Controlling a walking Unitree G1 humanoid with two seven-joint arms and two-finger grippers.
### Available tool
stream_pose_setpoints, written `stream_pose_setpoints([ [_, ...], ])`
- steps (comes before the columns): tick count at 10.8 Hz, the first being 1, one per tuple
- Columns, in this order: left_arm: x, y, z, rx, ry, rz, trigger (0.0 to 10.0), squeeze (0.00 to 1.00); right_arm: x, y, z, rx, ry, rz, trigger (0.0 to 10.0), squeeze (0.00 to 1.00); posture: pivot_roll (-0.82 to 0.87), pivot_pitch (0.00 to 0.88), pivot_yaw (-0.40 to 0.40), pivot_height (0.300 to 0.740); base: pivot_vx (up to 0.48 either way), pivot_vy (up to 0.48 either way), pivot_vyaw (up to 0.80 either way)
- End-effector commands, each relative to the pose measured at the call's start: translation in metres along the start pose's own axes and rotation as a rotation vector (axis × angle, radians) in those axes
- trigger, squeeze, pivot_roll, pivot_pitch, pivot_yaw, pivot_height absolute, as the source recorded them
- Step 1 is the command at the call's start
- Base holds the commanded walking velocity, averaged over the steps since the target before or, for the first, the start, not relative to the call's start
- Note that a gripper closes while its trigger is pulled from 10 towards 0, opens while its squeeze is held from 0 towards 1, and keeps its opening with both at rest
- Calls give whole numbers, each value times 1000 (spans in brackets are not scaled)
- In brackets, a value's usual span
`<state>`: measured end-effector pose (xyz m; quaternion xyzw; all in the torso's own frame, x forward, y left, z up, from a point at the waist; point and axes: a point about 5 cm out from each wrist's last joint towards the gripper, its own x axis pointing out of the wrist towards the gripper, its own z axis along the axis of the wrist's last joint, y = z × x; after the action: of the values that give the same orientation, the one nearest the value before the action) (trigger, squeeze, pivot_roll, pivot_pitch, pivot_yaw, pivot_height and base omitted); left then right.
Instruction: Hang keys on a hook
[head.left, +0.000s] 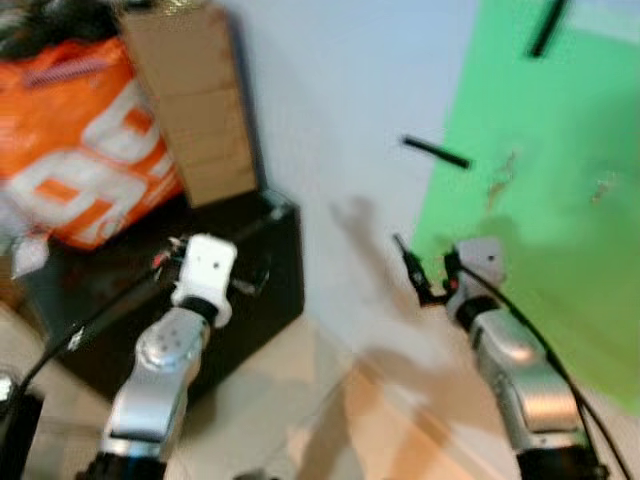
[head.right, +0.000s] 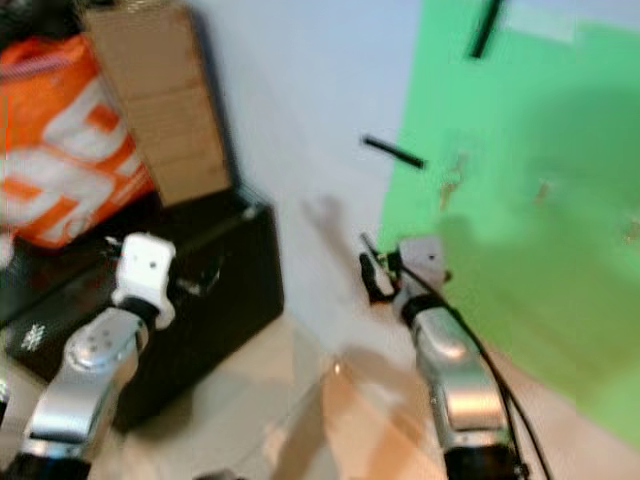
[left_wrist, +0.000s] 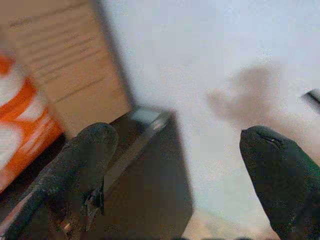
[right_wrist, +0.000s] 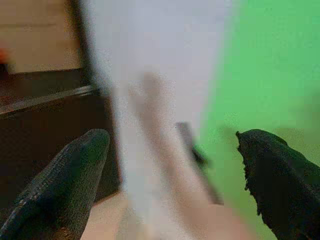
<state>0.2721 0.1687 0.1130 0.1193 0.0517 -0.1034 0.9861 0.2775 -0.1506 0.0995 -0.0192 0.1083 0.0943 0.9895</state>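
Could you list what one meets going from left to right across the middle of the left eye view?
Orange bag → cardboard box → left gripper over the black case → white wall → right gripper → green panel.

home storage corner | cardboard box (head.left: 190, 100), orange bag (head.left: 85, 150) (blurred), tiled floor (head.left: 300, 400)

Bare wall (head.left: 330, 110) ahead; black case (head.left: 250, 290) and cardboard box (head.left: 190, 100) block left.
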Motion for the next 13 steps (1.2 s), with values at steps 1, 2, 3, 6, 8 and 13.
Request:
stream_pose_setpoints([
  [1,-2,8,-2,-4,13,31,10000,0,3,8,6,8,-18,36,10000,1000,-46,0,22,740,0,0,800],
  [2,-3,7,-1,-13,8,26,10000,0,3,8,5,13,-18,30,10000,1000,-44,0,21,740,251,0,800],
  [3,-3,8,-1,-15,6,24,10000,0,3,8,5,17,-18,25,10000,1000,-42,0,19,740,266,0,800],
  [6,-3,8,-1,-14,7,24,10000,0,4,8,5,17,-16,25,10000,1000,-37,0,16,740,286,0,800],
  [8,-3,9,-1,-13,9,21,10000,0,5,7,4,28,-7,-1,10000,1000,-36,0,16,740,307,0,0],
  [13,-5,8,-1,-11,14,17,10000,8,6,6,3,25,-6,-9,10000,1000,-28,0,7,740,303,0,0],
])
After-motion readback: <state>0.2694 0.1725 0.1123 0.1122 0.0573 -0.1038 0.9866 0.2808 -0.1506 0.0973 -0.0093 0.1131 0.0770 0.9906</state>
